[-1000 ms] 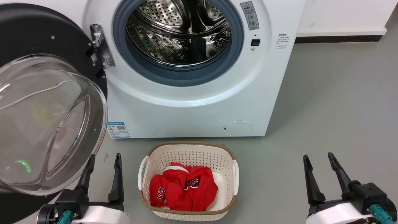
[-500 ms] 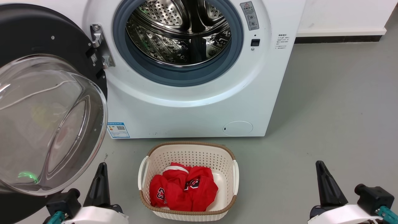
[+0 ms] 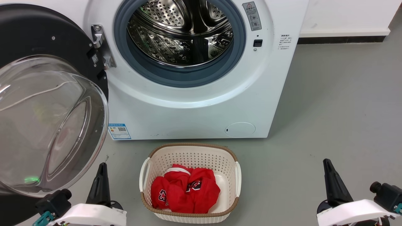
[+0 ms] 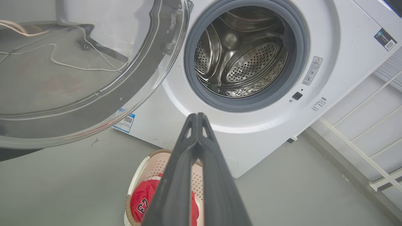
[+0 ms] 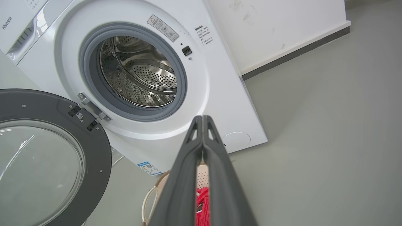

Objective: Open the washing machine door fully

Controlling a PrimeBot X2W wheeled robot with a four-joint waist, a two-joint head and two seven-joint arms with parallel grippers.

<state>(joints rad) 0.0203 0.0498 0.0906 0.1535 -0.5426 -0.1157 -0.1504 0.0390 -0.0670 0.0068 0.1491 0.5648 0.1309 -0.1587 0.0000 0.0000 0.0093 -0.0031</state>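
The washing machine door point(image 3: 34, 37) hangs swung wide to the left on its metal hinge point(image 3: 102, 47), its clear glass bowl point(image 3: 47, 125) bulging toward me. The same door point(image 5: 47, 150) shows at the lower left of the right wrist view and as the door's glass bowl point(image 4: 78, 78) at the upper left of the left wrist view. The steel drum point(image 3: 180, 31) lies bare inside the grey rubber ring. My left gripper point(image 3: 101, 168) is shut, low beside the bowl's lower rim and apart from it. My right gripper point(image 3: 327, 164) is shut at the lower right, holding nothing.
A white basket point(image 3: 145, 171) holding red clothes point(image 3: 185, 190) stands on the grey floor in front of the machine, between my grippers. The white washing machine point(image 3: 188, 116) fills the back. Open floor stretches to the right, up to a white wall with a dark skirting point(image 3: 339, 39).
Both grippers have shut from open and dropped lower in the head view, the right one drifting rightward. The door, basket and machine stay put.
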